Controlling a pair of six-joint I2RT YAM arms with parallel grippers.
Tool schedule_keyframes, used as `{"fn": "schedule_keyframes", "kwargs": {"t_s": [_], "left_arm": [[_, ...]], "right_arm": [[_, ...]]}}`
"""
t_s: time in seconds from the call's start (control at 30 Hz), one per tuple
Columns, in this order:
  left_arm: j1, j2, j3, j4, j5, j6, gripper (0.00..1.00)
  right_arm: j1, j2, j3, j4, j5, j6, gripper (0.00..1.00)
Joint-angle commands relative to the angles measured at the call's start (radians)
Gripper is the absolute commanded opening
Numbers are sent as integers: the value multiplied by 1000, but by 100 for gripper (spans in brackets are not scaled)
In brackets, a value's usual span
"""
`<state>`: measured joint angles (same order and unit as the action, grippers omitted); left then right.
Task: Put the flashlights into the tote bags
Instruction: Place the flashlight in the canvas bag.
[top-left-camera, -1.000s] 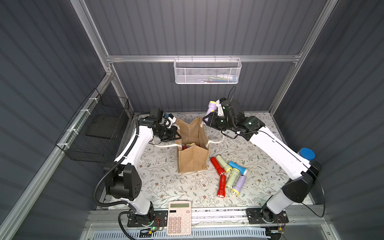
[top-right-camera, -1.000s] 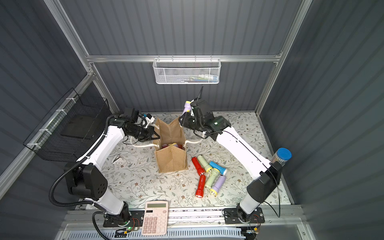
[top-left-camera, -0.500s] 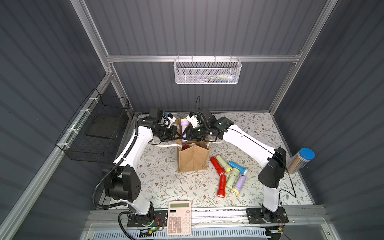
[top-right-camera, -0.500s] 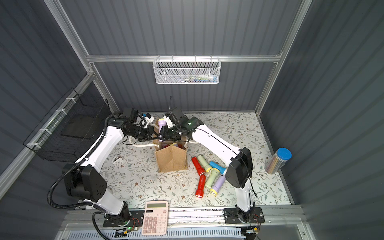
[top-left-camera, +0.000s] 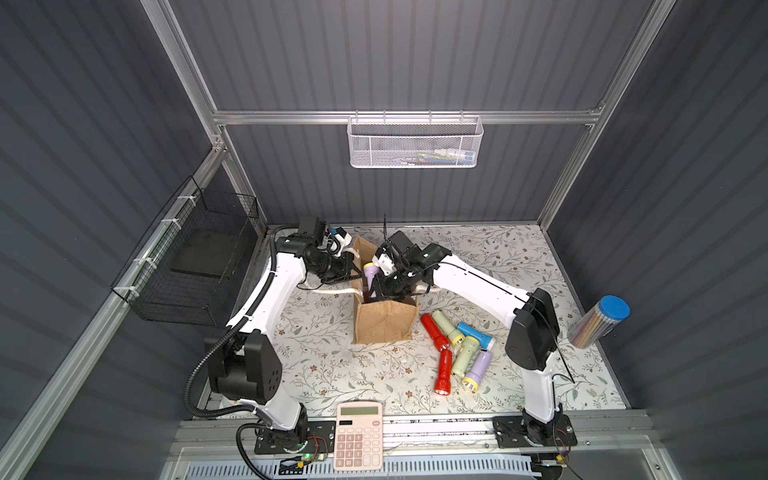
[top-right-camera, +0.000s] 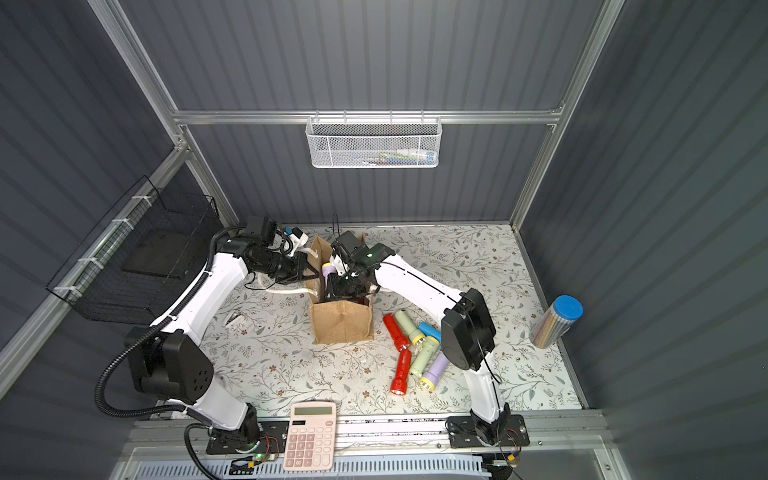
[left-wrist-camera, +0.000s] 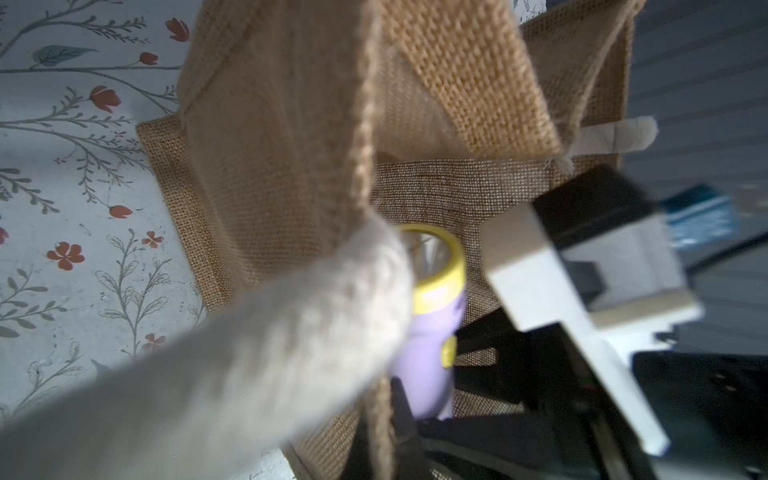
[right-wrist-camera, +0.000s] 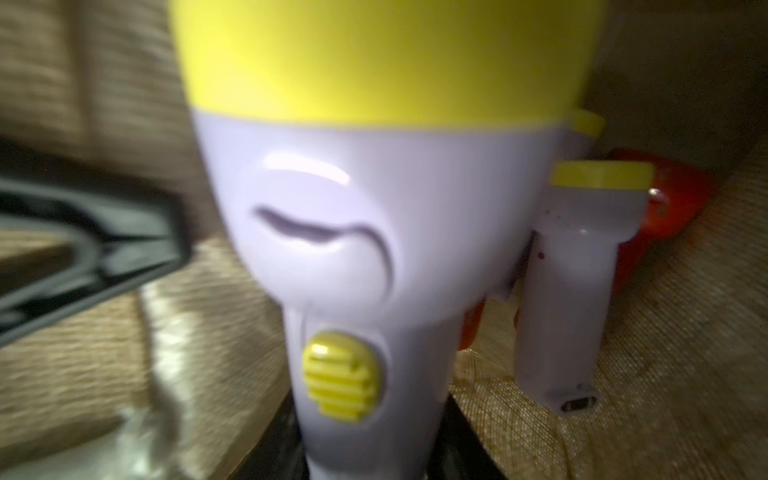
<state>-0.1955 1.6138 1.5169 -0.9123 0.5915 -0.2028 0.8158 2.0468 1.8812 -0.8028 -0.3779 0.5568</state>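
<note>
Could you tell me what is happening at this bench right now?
The left gripper is shut on the tote bag, holding it open. The right gripper holds a lilac flashlight head-up in the bag's mouth. A red flashlight and a second lilac flashlight are already inside; six flashlights wait on the table beside it.

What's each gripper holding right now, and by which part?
Right gripper: lilac flashlight, by its lower barrel, head up. Left gripper: shut, apparently on the tote bag's burlap rim.
</note>
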Motion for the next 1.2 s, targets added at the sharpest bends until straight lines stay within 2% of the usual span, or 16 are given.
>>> {"fn": "schedule_keyframes", "kwargs": {"t_s": [0.0,0.13,0.3,0.4,0.5,0.57,0.6,0.67,0.87,1.03,1.17], "left_arm": [[2,-43,1,29,25,9,0],[2,-30,5,30,36,8,0],[2,-27,1,29,36,8,0],[2,-26,1,30,36,8,0],[2,-23,3,29,36,9,0],[1,-22,4,29,36,8,0],[1,-22,6,29,36,9,0],[2,-23,5,27,33,9,0],[2,-25,7,25,27,11,0],[2,-28,5,24,25,12,0],[2,-24,7,26,26,9,0]], "right_arm": [[-3,55,37,-106,6,-73,18],[-3,124,104,-192,10,-101,20],[-10,165,121,-203,-4,-98,24],[-18,182,122,-205,4,-88,33],[-24,194,118,-210,20,-87,39],[-24,191,107,-202,32,-89,51],[-24,188,103,-196,32,-92,53],[-26,182,103,-186,31,-102,54],[-44,153,115,-157,1,-79,64],[-53,81,114,-115,-78,-116,69],[-53,17,124,-104,-64,-135,71]]}}
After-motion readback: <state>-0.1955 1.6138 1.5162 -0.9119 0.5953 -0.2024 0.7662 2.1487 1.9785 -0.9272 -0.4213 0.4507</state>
